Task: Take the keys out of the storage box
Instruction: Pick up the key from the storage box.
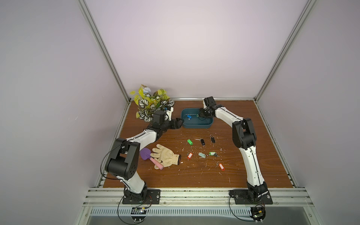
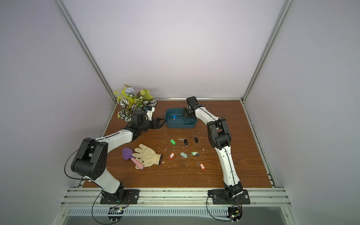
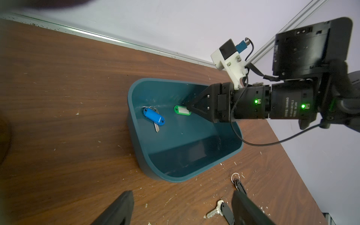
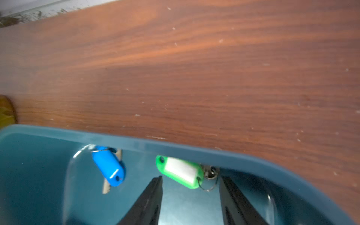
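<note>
We find the right gripper inside the box, jaws parted and empty, tips just at the green key by the far wall. The blue key lies beside it. The left gripper has its jaws wide and empty, just outside the box's left end. We count seven keys out on the table, toward the bases.

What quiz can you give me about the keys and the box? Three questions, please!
1. How many keys lie inside the box?
2. True or false: the left gripper is holding a key.
3. Which tag is the right gripper closest to? A blue, B green, C red.

Key:
1. Two: the blue-tagged key and the green-tagged key.
2. False: it is open and empty, outside the box.
3. B.
</note>
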